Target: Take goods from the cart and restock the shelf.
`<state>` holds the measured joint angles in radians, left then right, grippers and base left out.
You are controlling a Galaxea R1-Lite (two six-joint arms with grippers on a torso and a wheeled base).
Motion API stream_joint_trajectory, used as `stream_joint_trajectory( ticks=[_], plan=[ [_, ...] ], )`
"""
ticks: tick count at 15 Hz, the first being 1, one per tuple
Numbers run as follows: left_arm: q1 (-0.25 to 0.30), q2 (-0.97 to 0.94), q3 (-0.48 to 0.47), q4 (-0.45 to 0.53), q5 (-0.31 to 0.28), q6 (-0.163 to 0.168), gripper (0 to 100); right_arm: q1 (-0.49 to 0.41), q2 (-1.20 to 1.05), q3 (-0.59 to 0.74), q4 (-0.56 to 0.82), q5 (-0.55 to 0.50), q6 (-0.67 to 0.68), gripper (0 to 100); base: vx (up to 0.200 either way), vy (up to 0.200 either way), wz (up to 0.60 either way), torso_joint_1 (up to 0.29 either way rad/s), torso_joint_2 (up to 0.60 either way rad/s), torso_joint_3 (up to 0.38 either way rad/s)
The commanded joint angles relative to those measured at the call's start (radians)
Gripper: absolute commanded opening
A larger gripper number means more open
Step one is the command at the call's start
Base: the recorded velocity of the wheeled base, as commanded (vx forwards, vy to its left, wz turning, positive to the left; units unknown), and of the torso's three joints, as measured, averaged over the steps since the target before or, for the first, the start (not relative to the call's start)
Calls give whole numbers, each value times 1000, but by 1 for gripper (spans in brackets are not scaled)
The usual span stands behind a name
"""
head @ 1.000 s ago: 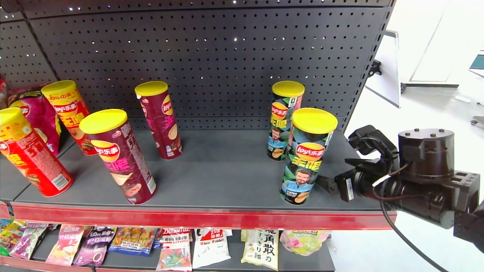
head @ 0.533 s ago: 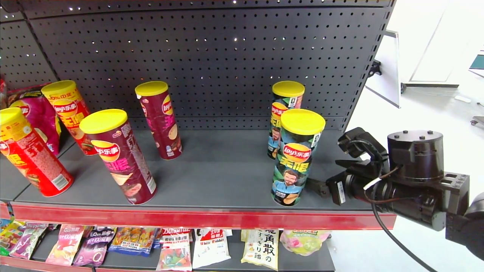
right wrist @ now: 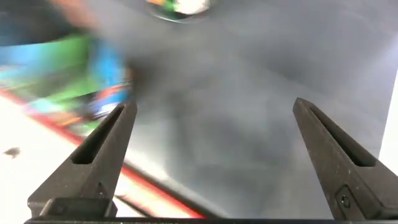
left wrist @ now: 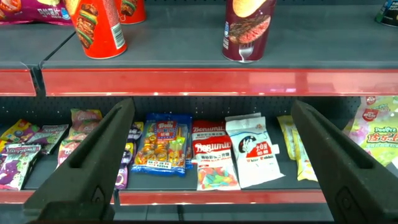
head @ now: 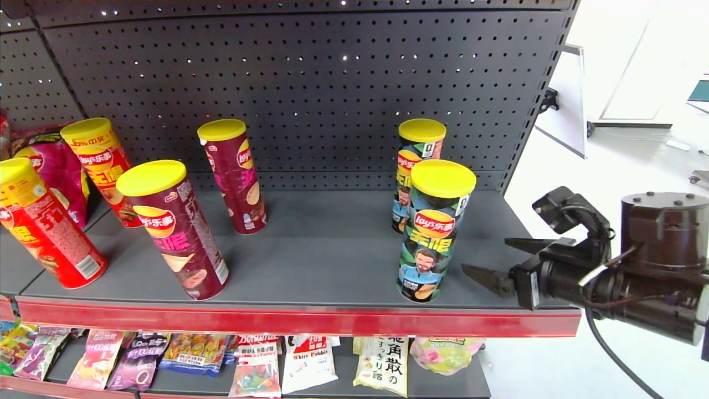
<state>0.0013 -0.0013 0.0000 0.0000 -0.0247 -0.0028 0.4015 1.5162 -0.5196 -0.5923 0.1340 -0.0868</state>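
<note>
A green chip can with a yellow lid (head: 435,233) stands upright near the front of the grey shelf (head: 332,260), just ahead of a second green can (head: 418,149). My right gripper (head: 487,256) hovers open to the right of the front can, a short gap away, holding nothing. In the right wrist view the right gripper (right wrist: 214,106) is spread wide over the shelf top, with the green can (right wrist: 74,68) blurred off to one side. My left gripper (left wrist: 212,106) is open and empty, lower down in front of the shelf's red edge (left wrist: 205,81).
Two maroon cans (head: 174,230) (head: 232,177) and two red cans (head: 41,221) (head: 99,166) stand on the shelf's left half. Bare shelf lies between the maroon and green cans. Snack bags (left wrist: 214,155) hang on the lower shelf. The shelf ends just right of the green cans.
The front green can slid left with my right gripper until it stood before the rear can. My right gripper then drew back to the right.
</note>
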Motion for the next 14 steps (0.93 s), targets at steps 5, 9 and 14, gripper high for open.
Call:
stream_joint_trajectory(
  ticks=[5, 9, 14],
  plan=[
    [0, 1, 0, 0, 0, 0, 100, -29, -67, 35, -47, 401, -90, 100, 0, 0, 0, 0, 0, 0],
    [0, 1, 0, 0, 0, 0, 100, -23, 9, 26, -86, 475, -151, 100, 0, 0, 0, 0, 0, 0],
    [-1, 1, 0, 0, 0, 0, 100, -16, 99, 7, -147, 472, -183, 100, 0, 0, 0, 0, 0, 0]
  ],
)
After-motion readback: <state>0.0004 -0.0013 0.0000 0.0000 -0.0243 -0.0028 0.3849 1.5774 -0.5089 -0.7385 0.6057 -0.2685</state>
